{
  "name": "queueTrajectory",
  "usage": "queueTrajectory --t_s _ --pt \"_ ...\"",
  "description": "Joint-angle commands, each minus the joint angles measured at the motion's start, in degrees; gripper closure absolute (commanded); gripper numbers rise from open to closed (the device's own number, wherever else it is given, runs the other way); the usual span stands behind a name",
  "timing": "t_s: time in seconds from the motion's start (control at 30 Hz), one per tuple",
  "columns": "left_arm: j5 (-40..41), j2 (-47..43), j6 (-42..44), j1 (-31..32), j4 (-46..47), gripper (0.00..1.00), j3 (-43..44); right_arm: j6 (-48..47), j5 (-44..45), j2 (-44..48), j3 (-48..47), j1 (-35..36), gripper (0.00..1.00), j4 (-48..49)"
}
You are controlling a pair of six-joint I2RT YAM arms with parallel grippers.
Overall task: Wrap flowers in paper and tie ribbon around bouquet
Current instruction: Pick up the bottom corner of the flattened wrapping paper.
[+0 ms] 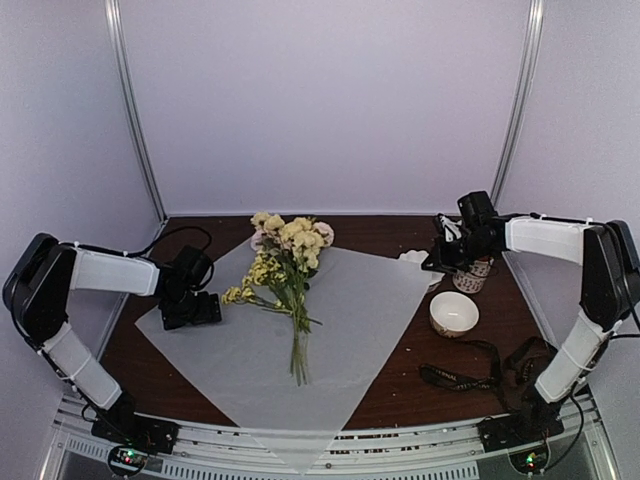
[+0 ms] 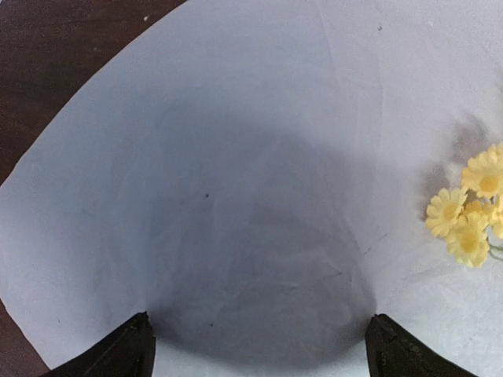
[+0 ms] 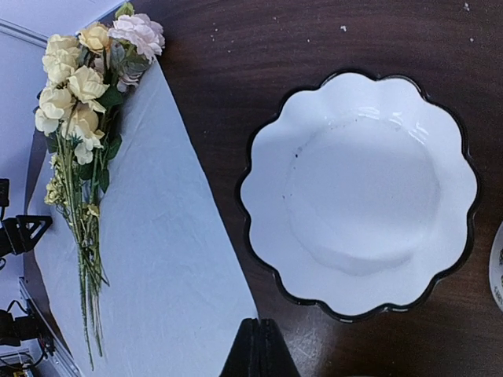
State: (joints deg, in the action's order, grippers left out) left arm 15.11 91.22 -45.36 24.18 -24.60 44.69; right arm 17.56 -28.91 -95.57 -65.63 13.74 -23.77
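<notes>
Flowers [image 1: 287, 262] laid out on the paper [image 1: 345, 325]; neither pincer has hold of anything

I see the blooms at the paper's far corner and the stems running towards me along its diagonal, which I judge suits rolling a cone; the left gripper [image 2: 258, 355] is down at the paper's left part, jaws spread wide, empty; the right gripper [image 3: 255, 349] is pinched fully together on nothing, above the paper's right edge beside the scalloped dish [image 3: 357, 192]; the ribbon [image 1: 470, 376] lies on bare table [image 1: 400, 235] at near right, apart from the paper; the left edge has free room, while dish and small bowl [image 1: 453, 313] crowd the right.
</notes>
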Motion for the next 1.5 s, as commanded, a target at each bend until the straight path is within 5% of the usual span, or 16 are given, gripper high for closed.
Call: queueTrajectory --t_s 0.0,0.27,0.33,0.4,0.53,0.73,0.97,1.47 --pt "1.9 5.1 5.2 -1.9 -2.4 0.03 0.6 1.3 2.1 3.5 4.1 -0.8 1.0 1.1" --pt "6.2 -4.8 19.1 3.5 -2.1 0.04 5.3 0.0 4.3 5.6 2.3 -0.8 1.0 -2.1" --pt "7.4 -9.3 24.1 8.9 -2.7 0.04 4.8 -0.4 6.9 5.3 0.5 -0.5 0.71 -4.3" --pt "6.7 -13.7 28.3 15.2 -3.0 0.04 3.5 -1.1 12.2 6.2 -0.8 1.0 0.53 -7.0" --pt "3.2 -23.4 34.0 30.4 -3.3 0.04 -0.9 -3.8 20.6 9.8 -2.6 7.9 0.4 -11.5" --pt "1.5 -29.0 47.5 56.2 -2.3 0.04 -4.6 -4.9 13.3 12.2 -0.3 22.7 0.38 -10.8" --pt "10.2 -13.7 63.3 69.5 -9.2 0.07 -1.0 -3.4 2.8 7.1 2.8 37.5 0.38 -5.2" --pt "4.2 -4.4 72.6 70.6 -1.4 0.04 -2.4 -1.3 6.3 0.9 8.6 43.4 0.39 2.3"
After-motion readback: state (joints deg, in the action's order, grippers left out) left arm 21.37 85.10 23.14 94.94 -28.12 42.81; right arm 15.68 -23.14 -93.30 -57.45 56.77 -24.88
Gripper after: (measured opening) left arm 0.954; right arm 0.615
